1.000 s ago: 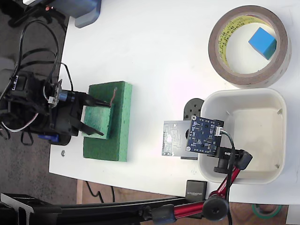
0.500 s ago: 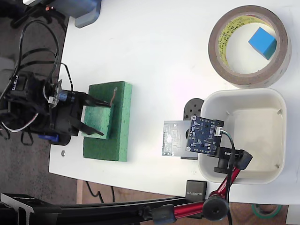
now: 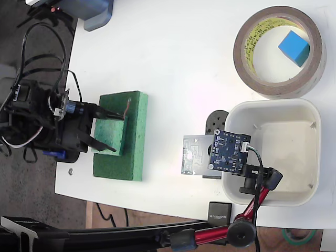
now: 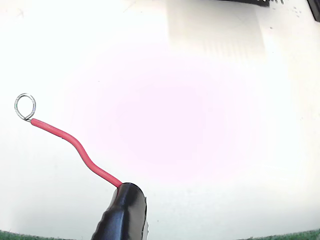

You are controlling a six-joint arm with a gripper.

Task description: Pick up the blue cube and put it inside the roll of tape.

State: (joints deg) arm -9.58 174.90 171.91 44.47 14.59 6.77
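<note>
Nothing has moved: the blue cube (image 3: 294,48) stays inside the roll of tape (image 3: 278,51), the spread pincer (image 3: 109,133) empty far off over the green sponge (image 3: 122,135).

Fixed view: small green tape roll (image 3: 298,234) cut by the bottom edge; grey-blue box (image 3: 94,11) cut by the top edge; camera board (image 3: 228,152) hides part of the white tub's (image 3: 273,197) rim. Wrist view: tabletop (image 4: 165,100) overexposed; second finger outside frame.

You see: green sponge block (image 3: 119,135) left of centre | white tub (image 3: 275,152) lower right | circuit board (image 3: 229,153) at tub's left rim | white desk (image 3: 173,68)
</note>
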